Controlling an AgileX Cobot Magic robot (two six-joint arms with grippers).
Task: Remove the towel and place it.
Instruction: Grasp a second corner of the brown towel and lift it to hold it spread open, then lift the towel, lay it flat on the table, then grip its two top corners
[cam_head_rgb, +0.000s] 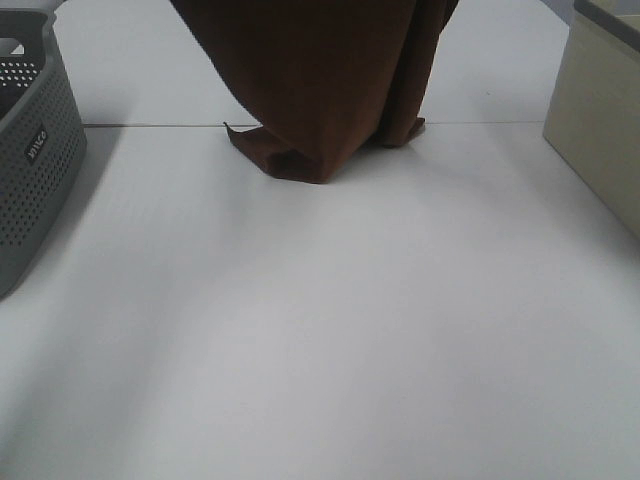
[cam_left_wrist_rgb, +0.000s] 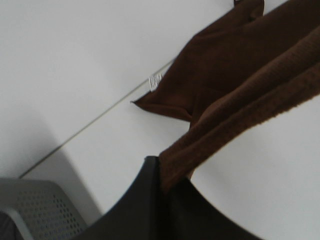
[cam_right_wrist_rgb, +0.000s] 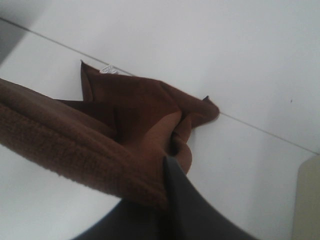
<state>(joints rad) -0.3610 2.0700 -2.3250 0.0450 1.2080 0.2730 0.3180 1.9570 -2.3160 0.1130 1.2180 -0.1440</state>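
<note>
The dark brown towel (cam_head_rgb: 320, 80) hangs from above the top edge of the exterior high view, its lower folds resting on the white table (cam_head_rgb: 320, 330) at the back middle. Neither gripper shows in that view. In the left wrist view my left gripper (cam_left_wrist_rgb: 161, 177) is shut on an edge of the towel (cam_left_wrist_rgb: 235, 75), which stretches away taut; the small white tag (cam_left_wrist_rgb: 155, 80) shows at a corner on the table. In the right wrist view my right gripper (cam_right_wrist_rgb: 167, 192) is shut on another edge of the towel (cam_right_wrist_rgb: 135, 110), with the tag (cam_right_wrist_rgb: 107, 69) showing there too.
A grey perforated basket (cam_head_rgb: 35, 150) stands at the left edge and also shows in the left wrist view (cam_left_wrist_rgb: 40, 210). A beige box (cam_head_rgb: 600, 110) stands at the right edge. A seam (cam_head_rgb: 150, 125) runs across the table at the back.
</note>
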